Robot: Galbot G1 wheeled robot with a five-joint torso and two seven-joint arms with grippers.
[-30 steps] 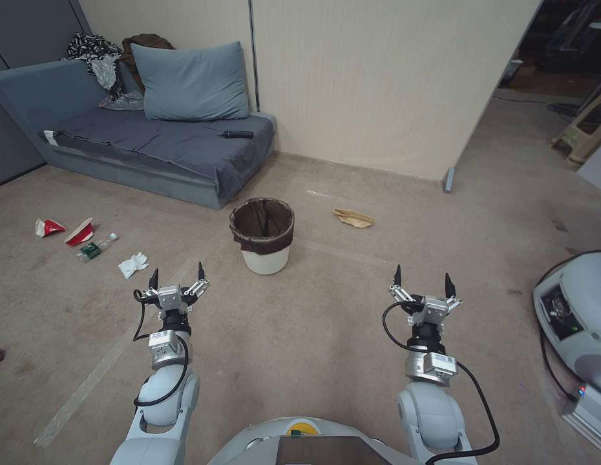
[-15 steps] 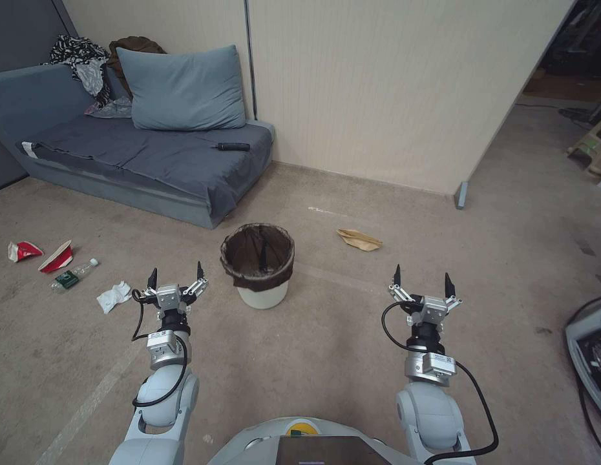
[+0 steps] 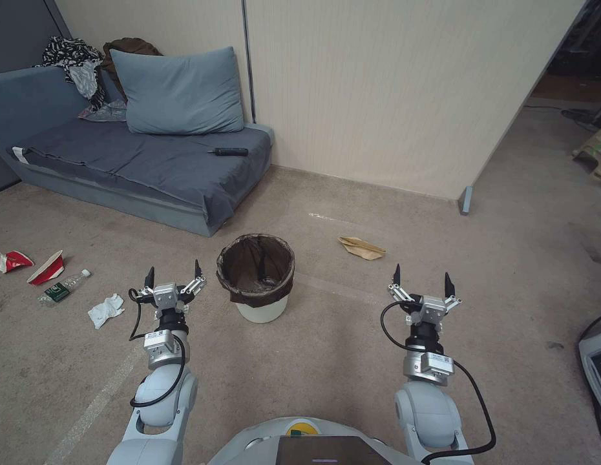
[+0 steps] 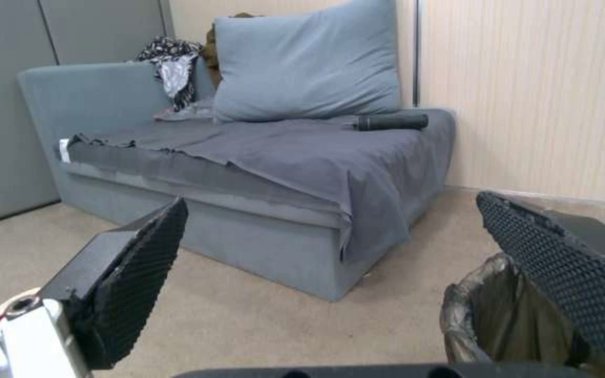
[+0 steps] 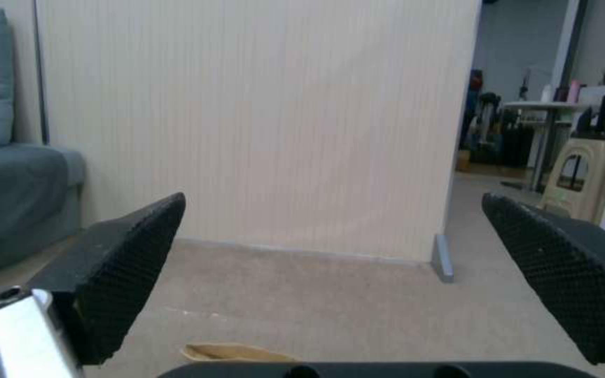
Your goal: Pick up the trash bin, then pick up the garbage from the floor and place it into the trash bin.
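Two grippers, both spread wide and holding nothing — left gripper (image 3: pixel 172 276) just beside the trash bin (image 3: pixel 256 276), right gripper (image 3: pixel 422 281) over bare carpet (image 3: pixel 326 361) with open floor all round it. One bin, upright, bag liner over its rim, standing between the arms. Garbage counted on the floor: one white tissue (image 3: pixel 105 310), one small bottle (image 3: pixel 63 288), two crushed red-and-white cups (image 3: pixel 45 267) (image 3: pixel 11 260) off to the left; one tan folded paper (image 3: pixel 362 248) beyond the bin — farther back, one grey sofa (image 3: pixel 145 161) against the wall
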